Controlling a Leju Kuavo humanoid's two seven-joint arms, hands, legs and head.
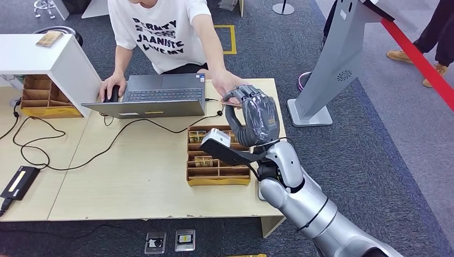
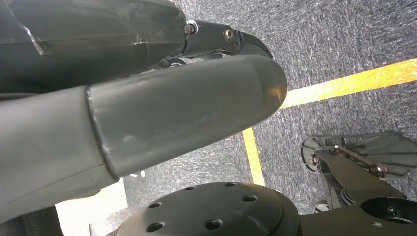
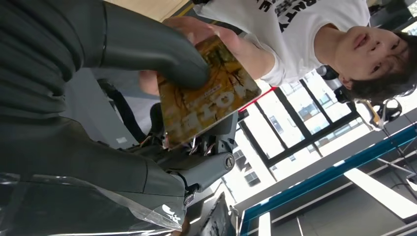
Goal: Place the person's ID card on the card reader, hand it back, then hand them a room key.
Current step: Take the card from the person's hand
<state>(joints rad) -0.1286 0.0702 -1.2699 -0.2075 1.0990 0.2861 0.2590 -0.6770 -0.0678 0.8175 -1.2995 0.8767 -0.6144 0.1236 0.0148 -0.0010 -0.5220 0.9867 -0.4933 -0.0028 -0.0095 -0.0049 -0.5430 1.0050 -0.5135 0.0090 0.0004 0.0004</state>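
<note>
Grey carpet surrounds a pale wooden desk (image 1: 144,176) where a person in a white printed T-shirt (image 1: 160,29) leans over an open laptop (image 1: 155,96), one hand on a mouse and the other reaching toward the robot. At the desk's far edge the right hand (image 1: 257,115) holds out a card (image 3: 206,91), yellow-gold with printed artwork, the thick thumb (image 3: 152,46) pressed on its face and the darker fingers closed in behind it. The person's hand (image 1: 225,83) meets the card at the same spot, their fingers touching its far end in the right wrist view, so both parties appear to have hold of it. Judging by the card's hotel-style design and the cardboard tray of similar cards (image 1: 217,158) just below the arm, this looks like the final step, the room key handover, though that is a reading, not a certainty. Next the thumb would need to ease off only once the person's grip is firm. As for the left hand (image 2: 147,108), hanging over the carpet, its thumb lies close against the palm with nothing visibly held; whether it is closed cannot be told.
</note>
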